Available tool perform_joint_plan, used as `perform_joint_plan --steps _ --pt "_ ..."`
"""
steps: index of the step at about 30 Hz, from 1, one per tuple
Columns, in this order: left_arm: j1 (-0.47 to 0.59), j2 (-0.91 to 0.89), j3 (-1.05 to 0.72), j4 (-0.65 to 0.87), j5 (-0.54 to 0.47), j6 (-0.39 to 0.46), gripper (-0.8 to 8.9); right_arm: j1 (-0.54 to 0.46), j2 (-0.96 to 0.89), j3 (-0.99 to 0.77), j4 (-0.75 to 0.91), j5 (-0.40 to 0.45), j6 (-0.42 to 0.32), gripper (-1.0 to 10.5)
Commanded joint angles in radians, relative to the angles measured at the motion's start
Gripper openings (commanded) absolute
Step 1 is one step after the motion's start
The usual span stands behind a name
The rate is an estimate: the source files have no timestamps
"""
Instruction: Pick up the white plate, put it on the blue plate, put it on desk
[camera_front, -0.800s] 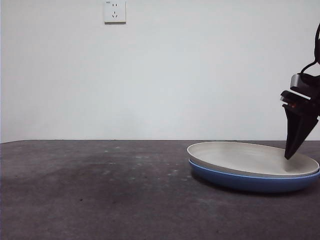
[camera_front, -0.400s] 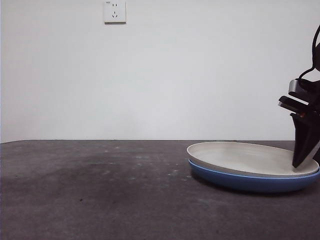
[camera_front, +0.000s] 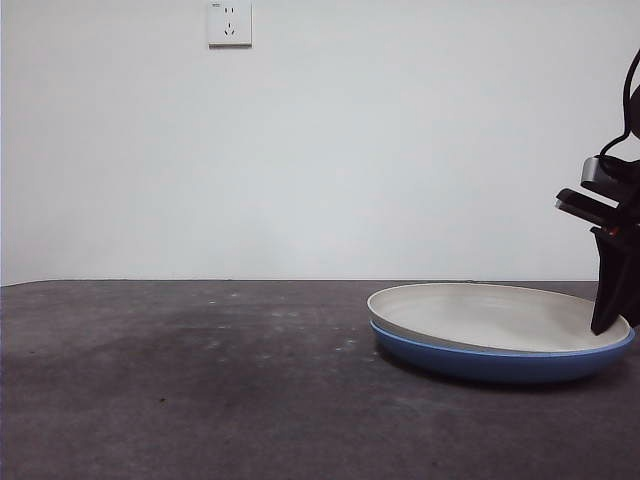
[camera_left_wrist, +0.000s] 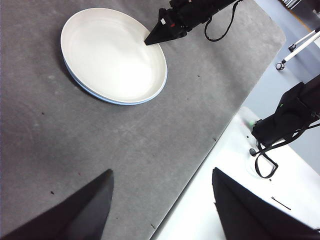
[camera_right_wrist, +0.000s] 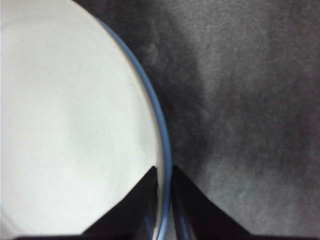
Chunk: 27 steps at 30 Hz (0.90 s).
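Note:
The white plate (camera_front: 480, 315) lies nested in the blue plate (camera_front: 480, 365) on the desk (camera_front: 180, 380), at the right. My right gripper (camera_front: 605, 325) stands at the stack's right rim, its jaws nearly closed with the white plate's edge (camera_right_wrist: 75, 125) and the blue rim (camera_right_wrist: 165, 135) in the narrow gap between them (camera_right_wrist: 162, 172). The left wrist view shows both plates from high up, the white plate (camera_left_wrist: 110, 55) and a thin blue rim (camera_left_wrist: 120, 102), with the right gripper (camera_left_wrist: 148, 42) at the edge. My left gripper (camera_left_wrist: 160, 200) is open and empty, far from the plates.
A wall socket (camera_front: 229, 22) sits high on the white back wall. The desk's side edge (camera_left_wrist: 200, 165) borders a white surface with a black device and cables (camera_left_wrist: 285, 120). A wide stretch of desk lies to the left of the plates.
My right gripper has moved right, from over the white plate's inside to its right rim, and stands more upright. The white plate still lies in the blue plate and the stack has shifted slightly left.

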Motion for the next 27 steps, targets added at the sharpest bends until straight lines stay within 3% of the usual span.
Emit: perform_joint_plan --steps 1,14,27 --pt "-0.005 0.006 0.009 0.005 0.003 0.016 3.11 -0.007 -0.020 0.007 0.007 0.011 0.014 0.1" --pt "-0.005 0.006 0.009 0.008 0.003 0.019 3.11 0.024 -0.227 0.026 0.034 -0.041 0.102 0.1" --pt "-0.005 0.006 0.009 0.012 0.003 0.019 3.11 0.256 -0.184 0.077 0.141 0.036 0.229 0.1"
